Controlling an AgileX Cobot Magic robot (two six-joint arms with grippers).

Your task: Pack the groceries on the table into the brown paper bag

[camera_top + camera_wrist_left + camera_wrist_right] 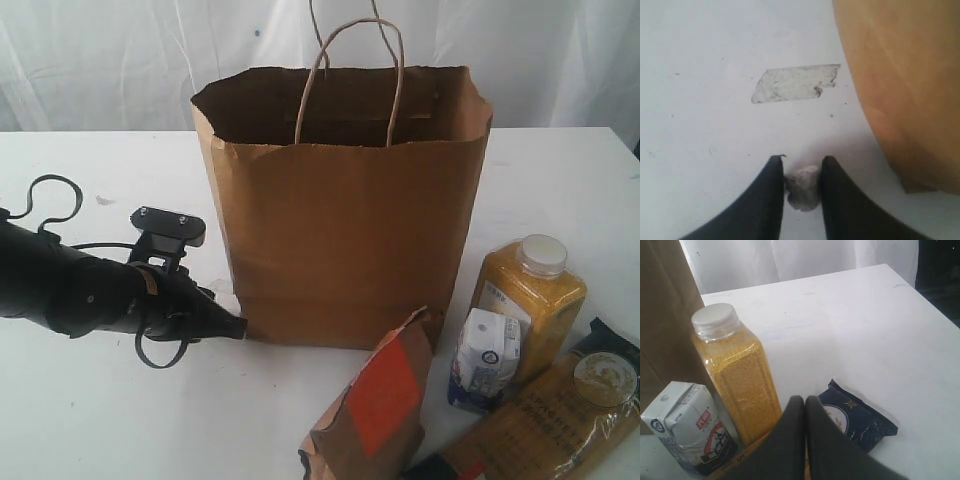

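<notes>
The brown paper bag (pixel 345 230) stands upright and open mid-table. To its right are the yellow white-capped bottle (pixel 525 300), the small white-blue carton (pixel 485 360), the brown pouch with orange-red label (pixel 375 405) and the spaghetti packet (pixel 555 420). The can and the jar are out of view. My left gripper (pixel 240 326) lies low by the bag's bottom left corner. Its jaws stand narrowly apart, with a small grey-white lump (pixel 802 187) filling the gap. My right gripper (pixel 805 400) is shut and empty above the spaghetti packet (pixel 860 417), beside the bottle (pixel 740 380) and carton (pixel 687 430).
A torn tape patch (pixel 795 82) marks the white table (pixel 100 420) just ahead of the left fingers, beside the bag wall (pixel 900 90). White curtain hangs behind. The groceries crowd the front right corner. The right arm does not show in the exterior view.
</notes>
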